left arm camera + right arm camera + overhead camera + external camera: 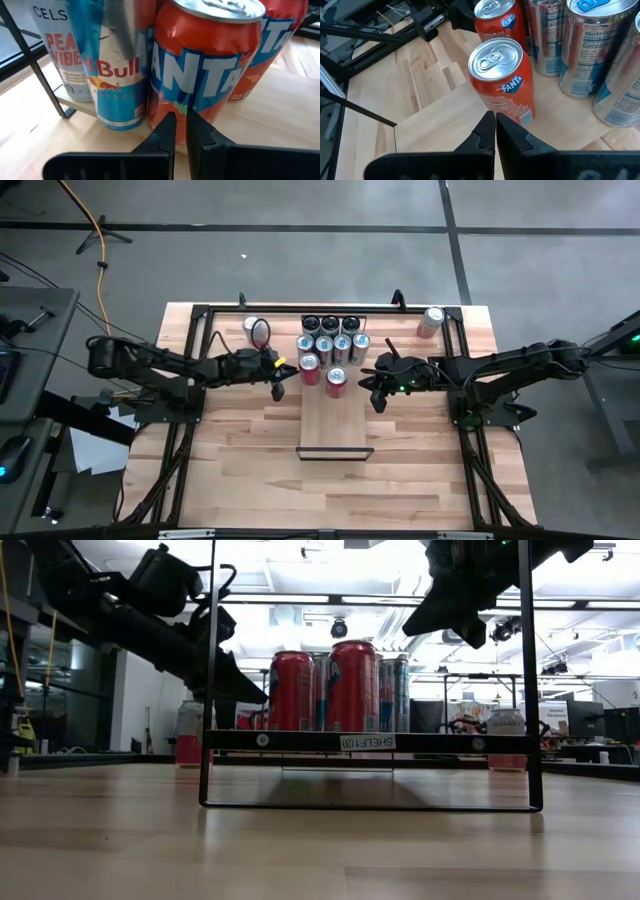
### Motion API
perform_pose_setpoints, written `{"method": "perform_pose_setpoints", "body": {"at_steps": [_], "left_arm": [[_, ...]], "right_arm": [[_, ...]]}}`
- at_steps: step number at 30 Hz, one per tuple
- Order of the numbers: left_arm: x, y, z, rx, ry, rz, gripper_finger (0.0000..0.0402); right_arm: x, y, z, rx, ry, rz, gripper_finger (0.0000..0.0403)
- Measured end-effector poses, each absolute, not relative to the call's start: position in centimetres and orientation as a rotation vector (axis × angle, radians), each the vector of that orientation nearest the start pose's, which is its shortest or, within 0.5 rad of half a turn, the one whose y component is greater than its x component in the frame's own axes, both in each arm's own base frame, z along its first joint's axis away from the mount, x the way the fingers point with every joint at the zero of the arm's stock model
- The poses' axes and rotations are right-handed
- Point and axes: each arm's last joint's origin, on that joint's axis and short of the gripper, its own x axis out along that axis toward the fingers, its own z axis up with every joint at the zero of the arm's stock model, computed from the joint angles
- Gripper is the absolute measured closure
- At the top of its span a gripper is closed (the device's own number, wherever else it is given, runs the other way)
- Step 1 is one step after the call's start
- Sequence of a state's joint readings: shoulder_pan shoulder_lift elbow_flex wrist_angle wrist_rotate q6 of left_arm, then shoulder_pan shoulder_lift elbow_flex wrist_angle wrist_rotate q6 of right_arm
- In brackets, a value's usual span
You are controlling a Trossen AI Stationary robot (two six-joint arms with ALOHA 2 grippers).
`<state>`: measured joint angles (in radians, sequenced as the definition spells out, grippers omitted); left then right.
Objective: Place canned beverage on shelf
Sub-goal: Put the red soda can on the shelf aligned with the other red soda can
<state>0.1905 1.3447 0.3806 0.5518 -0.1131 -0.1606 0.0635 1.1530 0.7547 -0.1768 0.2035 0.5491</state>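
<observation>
The shelf is a pale plank with a dark metal frame, lying mid-table. Several cans stand upright on its far end: slim silver, blue and dark ones at the back and two red Fanta cans in front. My left gripper is shut, just left of the shelf beside the left Fanta can. My right gripper is shut, just right of the shelf, pointing at the right Fanta can. Both grippers are empty and stand a little apart from the cans.
One can stands on the tabletop at the far right and another at the far left, next to a dark ring. A black metal frame runs around the table's edges. The shelf's near half is bare wood.
</observation>
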Motion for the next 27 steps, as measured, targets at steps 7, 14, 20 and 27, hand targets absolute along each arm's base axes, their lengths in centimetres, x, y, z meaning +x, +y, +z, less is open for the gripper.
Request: {"method": "perform_pose_setpoints", "body": {"at_steps": [7, 14, 20, 27], "left_arm": [[22.8, 4.7, 15.5, -0.174, 0.442, 0.336, 0.0401], [21.4, 4.7, 16.6, -0.161, 0.477, 0.4, 0.0401], [21.0, 4.7, 17.5, -0.164, 0.433, 0.428, 0.0401], [20.9, 4.7, 17.6, -0.178, 0.423, 0.443, 0.0401]], "right_arm": [[23.9, 1.2, 24.8, 0.45, 0.598, -0.233, 0.0403], [25.6, 1.5, 22.2, 0.47, 0.713, -0.204, 0.0403], [28.4, 1.7, 19.6, 0.531, 0.682, -0.225, 0.0403], [29.1, 1.3, 19.3, 0.536, 0.59, -0.373, 0.0403]]}}
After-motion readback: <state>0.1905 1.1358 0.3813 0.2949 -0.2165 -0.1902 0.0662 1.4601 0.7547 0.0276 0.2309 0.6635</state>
